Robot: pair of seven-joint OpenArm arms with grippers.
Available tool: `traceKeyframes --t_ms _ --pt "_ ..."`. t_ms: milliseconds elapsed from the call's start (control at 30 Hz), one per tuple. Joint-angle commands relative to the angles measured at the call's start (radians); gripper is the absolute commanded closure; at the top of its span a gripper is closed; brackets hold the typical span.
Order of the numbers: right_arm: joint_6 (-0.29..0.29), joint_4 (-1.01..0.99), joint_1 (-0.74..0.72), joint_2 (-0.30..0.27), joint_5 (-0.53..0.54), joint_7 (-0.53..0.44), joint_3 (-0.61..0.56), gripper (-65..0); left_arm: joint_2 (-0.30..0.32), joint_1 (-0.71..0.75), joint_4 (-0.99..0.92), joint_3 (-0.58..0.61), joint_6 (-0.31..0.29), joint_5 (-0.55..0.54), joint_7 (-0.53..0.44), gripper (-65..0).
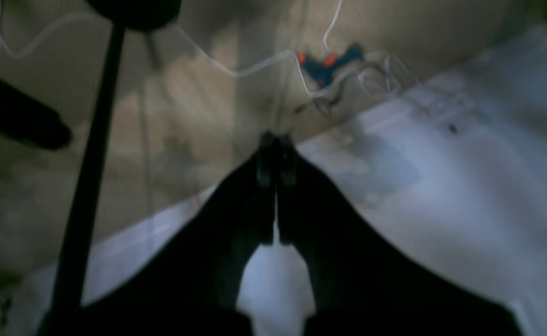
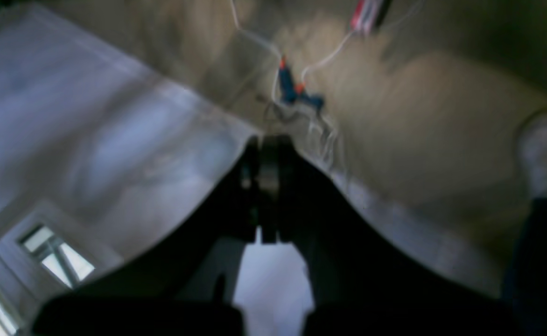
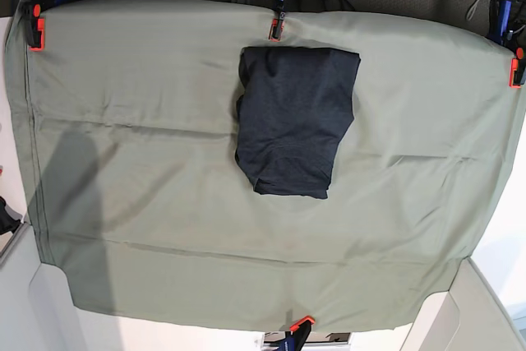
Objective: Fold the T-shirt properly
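The T-shirt point(image 3: 294, 121) lies folded into a compact dark rectangle on the sage-green sheet point(image 3: 148, 162), in the upper middle of the base view. Its lower left corner is slightly rumpled. Neither arm reaches over the sheet in the base view. In the blurred left wrist view, my left gripper point(image 1: 276, 161) is shut with nothing between its fingers, and it points away toward the floor and a pale wall. My right gripper point(image 2: 267, 161) is likewise shut and empty, facing the floor. The T-shirt is out of both wrist views.
Orange-and-blue clamps pin the sheet at the back left point(image 3: 34, 26), back middle point(image 3: 275, 26), right point(image 3: 515, 67) and front edge point(image 3: 297, 330). A broad shadow falls on the sheet's left side point(image 3: 78, 203). White cables and a blue clamp point(image 1: 329, 65) lie beyond the table.
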State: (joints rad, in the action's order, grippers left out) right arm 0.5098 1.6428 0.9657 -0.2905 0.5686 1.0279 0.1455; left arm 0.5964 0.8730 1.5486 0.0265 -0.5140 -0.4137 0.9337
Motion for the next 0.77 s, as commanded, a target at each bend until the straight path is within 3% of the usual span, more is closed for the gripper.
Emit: traceKeyframes --t_ms 0,200,333,533,733 --pt "-0.008 -0.029 -0.012 -0.008 -0.005 0.018 -0.002 0.0 0.007 -0.032 -0.047 0.036 0.006 0.013 0.004 0.0" --pt "-0.047 -0.266 -0.154 0.02 -0.051 0.087 -0.015 0.0 0.002 -0.3 -0.396 0.3 0.01 0.031 -0.042 0.0" --pt "-0.074 -0.426 -0.269 0.044 -0.107 0.086 -0.015 0.0 -0.063 -0.439 -0.579 0.421 0.064 0.092 -0.092 0.0" --pt "-0.081 -0.684 -0.465 0.059 -0.159 0.086 -0.019 0.0 -0.212 -0.547 -0.784 0.505 0.069 0.197 -0.172 0.0" --pt "-0.104 -0.835 -0.616 0.081 -0.215 0.071 -0.036 0.0 -0.302 -0.61 -0.877 0.517 0.094 0.225 -0.208 0.0"
